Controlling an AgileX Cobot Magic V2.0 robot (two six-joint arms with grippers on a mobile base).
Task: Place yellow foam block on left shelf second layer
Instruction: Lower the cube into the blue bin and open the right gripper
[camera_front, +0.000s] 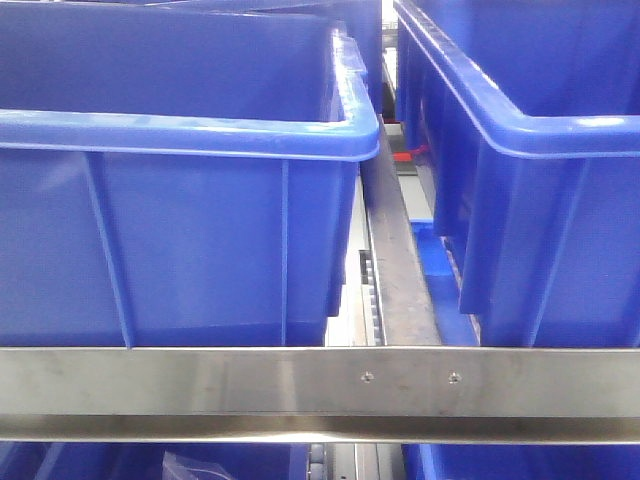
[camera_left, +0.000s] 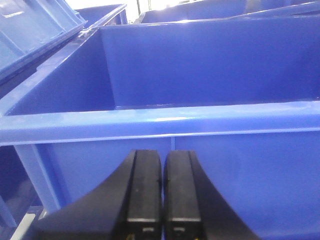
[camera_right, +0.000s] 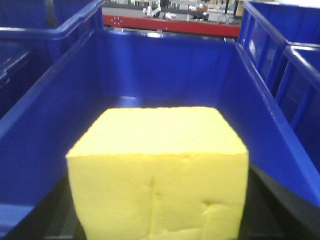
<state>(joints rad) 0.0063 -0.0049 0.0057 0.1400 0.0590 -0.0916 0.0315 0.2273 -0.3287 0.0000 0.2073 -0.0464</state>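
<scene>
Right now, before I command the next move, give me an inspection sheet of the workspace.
Surface: steel shelf rail carrying blue bins.
Job's things: yellow foam block fills the right wrist view, inside or over a blue bin.
Clutter: red bar beyond that bin.
Grippers: left gripper shut, empty, facing a blue bin's wall; right gripper's fingers hidden by the block.
Cables: nothing seen.
Surroundings: two blue bins side by side on the shelf, more behind.
</scene>
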